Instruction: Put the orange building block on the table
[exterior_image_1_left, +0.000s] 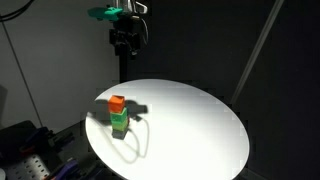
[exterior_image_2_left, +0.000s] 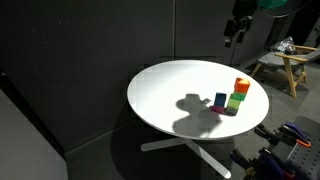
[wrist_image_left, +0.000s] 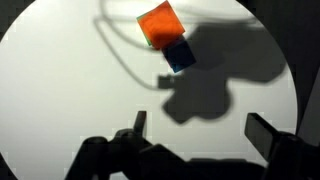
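The orange building block (exterior_image_1_left: 117, 102) sits on top of a short stack of green blocks (exterior_image_1_left: 119, 123) near the edge of the round white table (exterior_image_1_left: 190, 125). It also shows in an exterior view (exterior_image_2_left: 241, 84) on the green stack (exterior_image_2_left: 236, 101), with a dark blue block (exterior_image_2_left: 221, 100) beside it. In the wrist view the orange block (wrist_image_left: 158, 22) lies at the top with the blue block (wrist_image_left: 179, 55) below it. My gripper (exterior_image_1_left: 124, 42) hangs high above the table, open and empty; its fingers (wrist_image_left: 200, 130) frame bare tabletop.
Dark curtains surround the table. A wooden armchair (exterior_image_2_left: 290, 68) stands behind it. Clamps sit on a raised metal stand next to the table edge. The arm casts a large shadow (exterior_image_2_left: 195, 108) on the tabletop.
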